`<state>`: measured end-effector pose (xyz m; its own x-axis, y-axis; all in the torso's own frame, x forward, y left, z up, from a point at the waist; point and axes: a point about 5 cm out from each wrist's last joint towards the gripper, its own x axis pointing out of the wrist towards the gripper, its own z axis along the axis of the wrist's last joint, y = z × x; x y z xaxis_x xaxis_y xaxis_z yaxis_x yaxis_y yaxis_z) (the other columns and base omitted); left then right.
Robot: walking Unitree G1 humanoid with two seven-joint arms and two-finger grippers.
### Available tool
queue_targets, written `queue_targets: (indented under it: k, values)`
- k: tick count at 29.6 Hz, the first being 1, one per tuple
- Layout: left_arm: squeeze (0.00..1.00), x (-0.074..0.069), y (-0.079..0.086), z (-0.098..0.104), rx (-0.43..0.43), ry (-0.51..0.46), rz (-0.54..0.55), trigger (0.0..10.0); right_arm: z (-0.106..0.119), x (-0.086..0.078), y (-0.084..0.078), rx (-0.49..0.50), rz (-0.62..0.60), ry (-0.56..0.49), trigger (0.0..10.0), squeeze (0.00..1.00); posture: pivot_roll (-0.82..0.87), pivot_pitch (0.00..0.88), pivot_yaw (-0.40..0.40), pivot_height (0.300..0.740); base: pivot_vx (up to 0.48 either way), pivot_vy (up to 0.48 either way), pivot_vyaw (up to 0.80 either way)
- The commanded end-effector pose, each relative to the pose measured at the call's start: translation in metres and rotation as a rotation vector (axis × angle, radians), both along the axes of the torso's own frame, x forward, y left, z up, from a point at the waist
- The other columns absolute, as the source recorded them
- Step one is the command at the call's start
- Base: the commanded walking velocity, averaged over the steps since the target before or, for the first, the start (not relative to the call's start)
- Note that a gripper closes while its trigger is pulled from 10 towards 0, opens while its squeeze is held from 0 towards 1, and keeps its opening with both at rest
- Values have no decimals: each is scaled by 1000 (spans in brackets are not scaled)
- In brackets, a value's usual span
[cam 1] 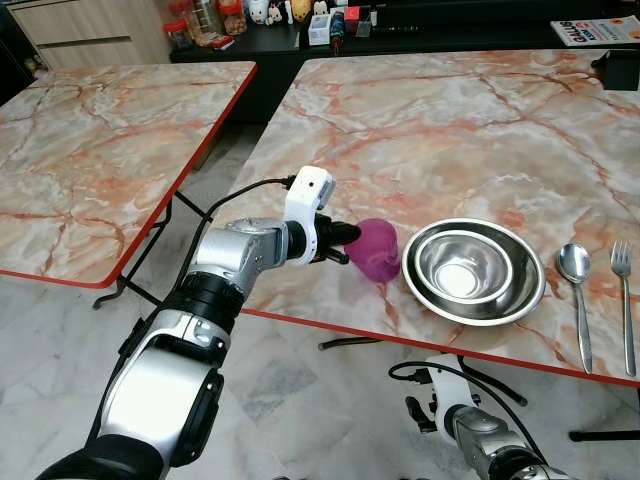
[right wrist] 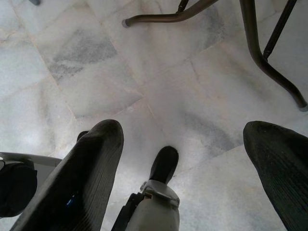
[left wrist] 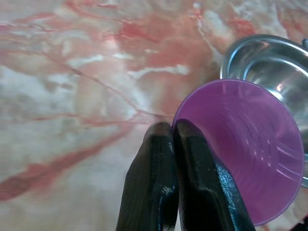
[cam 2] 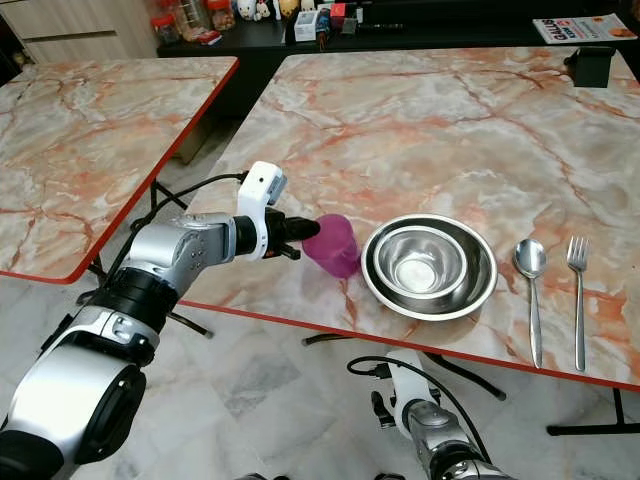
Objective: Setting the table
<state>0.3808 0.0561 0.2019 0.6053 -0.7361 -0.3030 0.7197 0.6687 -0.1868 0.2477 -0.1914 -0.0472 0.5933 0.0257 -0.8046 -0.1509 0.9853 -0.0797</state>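
Pinched at its rim by the left pincer (left wrist: 173, 132), a purple cup (cam 1: 377, 249) is held tilted on its side near the front edge of the marbled worktop (cam 1: 450, 130), its mouth turned toward the arm. The two black fingers (left wrist: 149, 183) are seen pressed close together in the left wrist view, with the cup's thin wall caught between them. Just to the right of the cup, a steel bowl (cam 1: 474, 270) is set on the worktop, and a smaller bowl (cam 1: 464, 266) is nested inside it; whether the cup touches the larger bowl's rim cannot be told. Further right, a spoon (cam 1: 577, 300) and a fork (cam 1: 624, 300) are laid side by side, parallel, handles toward the front edge, the spoon nearer the bowls. A second marbled worktop (cam 1: 90, 150) with a red edge is seen to the left, apart from the first. At the back, a dark counter (cam 1: 280, 40) is crowded with jars and small items, and a magazine (cam 1: 595, 31) is laid at the far right.

The right pincer (right wrist: 183, 144) is hung low beneath the worktop's edge, its fingers spread wide over the grey tiled floor (right wrist: 159, 57), with nothing held. Table legs (right wrist: 269, 53) are seen above the tiles there.
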Motion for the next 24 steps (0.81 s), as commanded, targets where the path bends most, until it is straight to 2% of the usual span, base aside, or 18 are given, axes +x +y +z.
queue_targets:
  k: [1,15,23,24]
  values:
    - [0,4,6,5,27,-20,19,10000,-2,-1,5,10,6,10,10000,0,-43,90,137,740,0,0,0]
    - [0,6,11,-3,114,-8,26,10000,-1,-1,5,11,5,9,10000,0,-38,86,138,740,0,0,0]
    - [0,7,11,-2,111,-8,30,10000,-1,-1,5,12,3,8,10000,0,-37,83,140,740,0,0,0]
    - [310,7,11,-2,111,-8,30,10000,-1,-1,5,12,3,8,10000,0,-37,83,140,740,0,0,0]
